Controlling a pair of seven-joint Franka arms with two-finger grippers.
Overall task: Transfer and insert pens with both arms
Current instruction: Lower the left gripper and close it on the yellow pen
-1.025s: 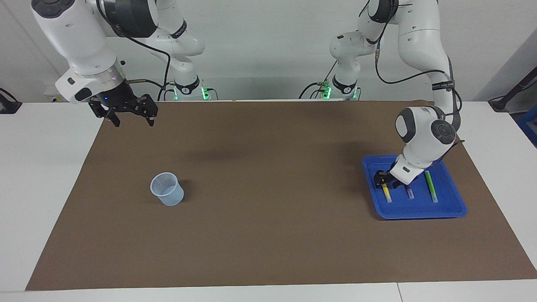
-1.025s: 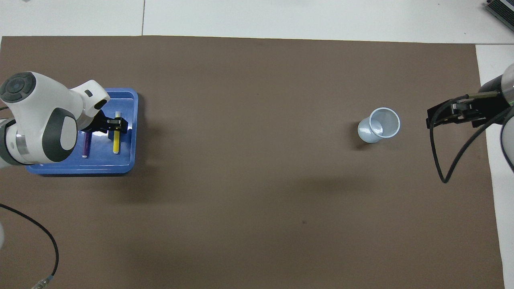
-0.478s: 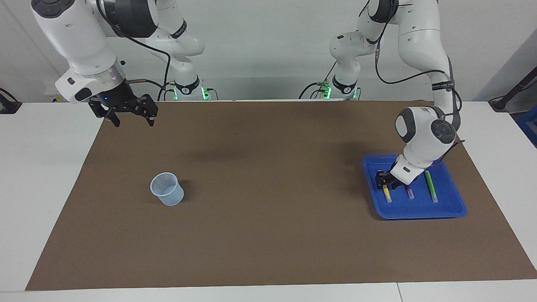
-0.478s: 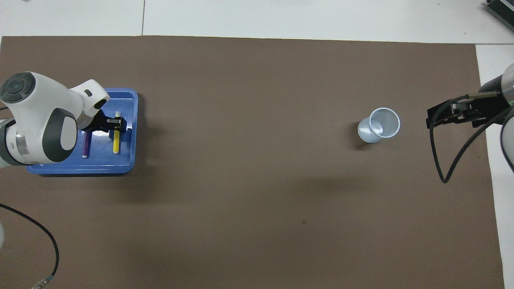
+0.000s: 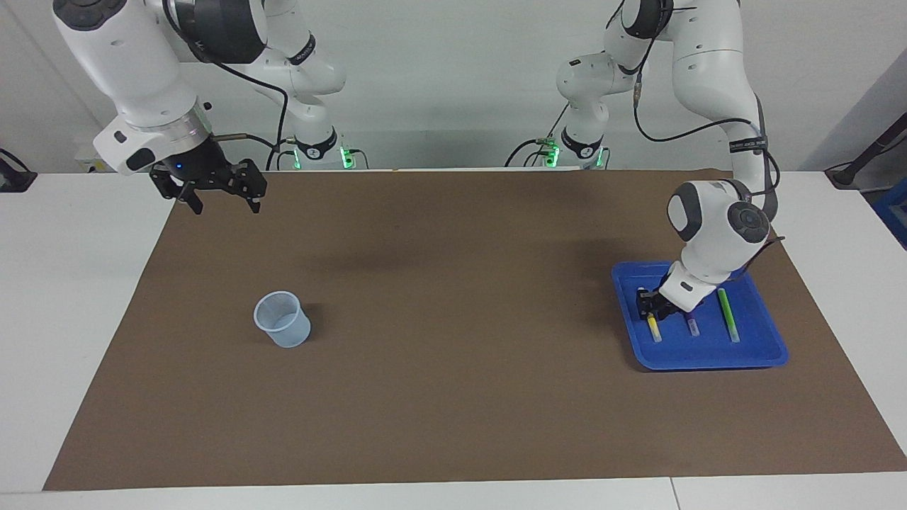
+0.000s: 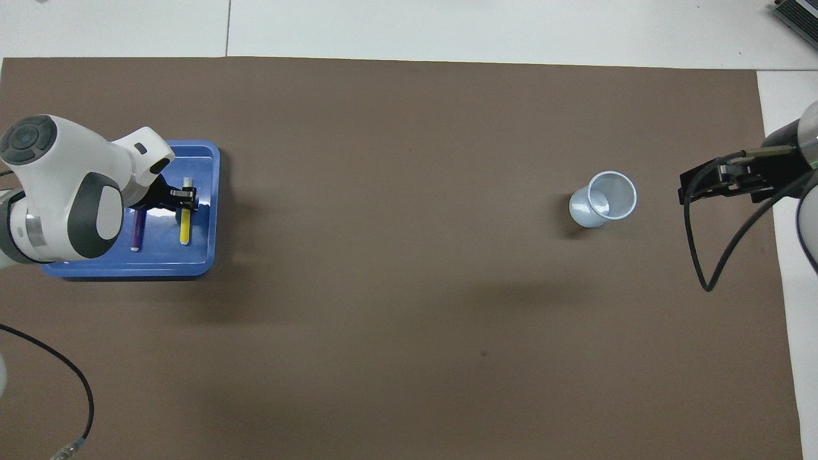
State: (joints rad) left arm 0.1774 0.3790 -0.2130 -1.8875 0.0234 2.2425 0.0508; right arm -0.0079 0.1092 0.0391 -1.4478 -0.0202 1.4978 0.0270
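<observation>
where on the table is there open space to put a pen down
The brown mat lies bare between the cup and the blue tray, and nearer the robots than both. The tray is crowded: yellow pen, purple pen, green pen and the left gripper down at the yellow one.
</observation>
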